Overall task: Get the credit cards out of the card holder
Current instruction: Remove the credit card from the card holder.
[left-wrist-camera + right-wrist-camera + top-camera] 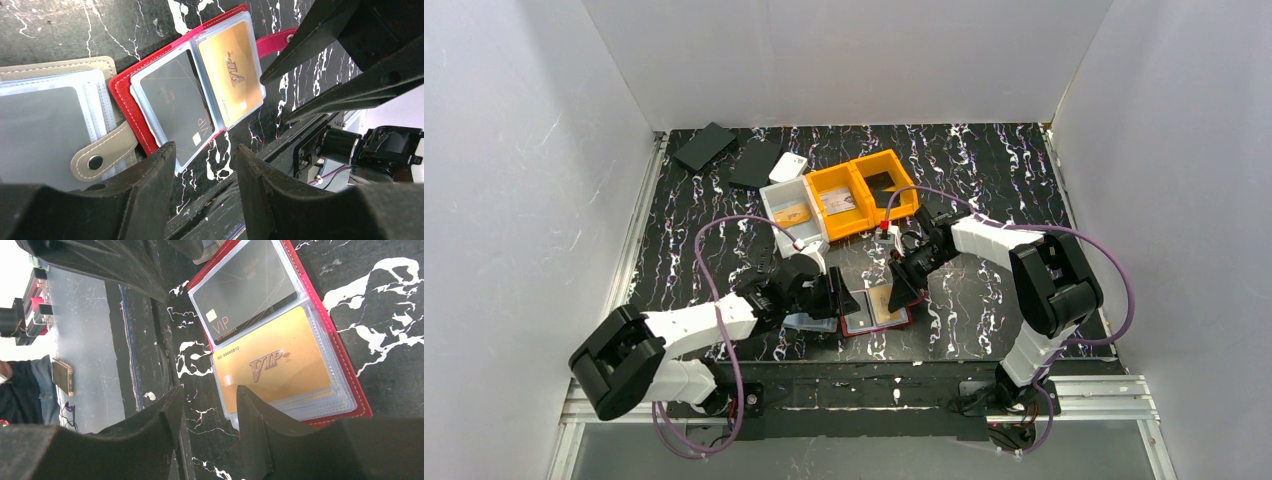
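One open card holder [200,85] lies between left tool [205,147] and right tool [207,390].

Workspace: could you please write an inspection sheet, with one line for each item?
Surface: black tabletop with white veins.
Job's things: red card holder lying open; gold VIP card and dark grey VIP card both in its clear sleeves.
Clutter: beige card holder beside it; white bin and orange bins, each with a card-like item inside; flat black items at far left.
Grippers: left pincer and right pincer open, holding nothing.
Cables: purple cables looping along both arms.
Surroundings: white walls; metal rail at near edge.
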`<control>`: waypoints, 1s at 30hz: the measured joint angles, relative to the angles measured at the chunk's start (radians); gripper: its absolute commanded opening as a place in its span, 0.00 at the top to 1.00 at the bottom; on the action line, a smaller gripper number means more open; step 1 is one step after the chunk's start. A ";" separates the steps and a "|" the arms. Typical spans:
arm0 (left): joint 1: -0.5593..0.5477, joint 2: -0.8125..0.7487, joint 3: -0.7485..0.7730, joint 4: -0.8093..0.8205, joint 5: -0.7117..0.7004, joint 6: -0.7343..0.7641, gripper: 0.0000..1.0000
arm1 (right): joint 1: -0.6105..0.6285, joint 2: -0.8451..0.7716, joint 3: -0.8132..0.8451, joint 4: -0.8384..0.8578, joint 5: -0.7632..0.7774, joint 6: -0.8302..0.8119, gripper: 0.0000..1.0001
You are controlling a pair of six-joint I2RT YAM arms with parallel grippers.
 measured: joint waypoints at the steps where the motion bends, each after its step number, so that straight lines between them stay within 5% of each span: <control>1: 0.000 0.013 0.006 0.002 0.003 0.000 0.56 | 0.000 0.000 0.000 0.000 0.000 -0.003 0.48; 30: 0.004 0.138 0.031 0.001 0.025 -0.001 0.53 | 0.000 0.013 0.000 -0.001 0.000 -0.010 0.48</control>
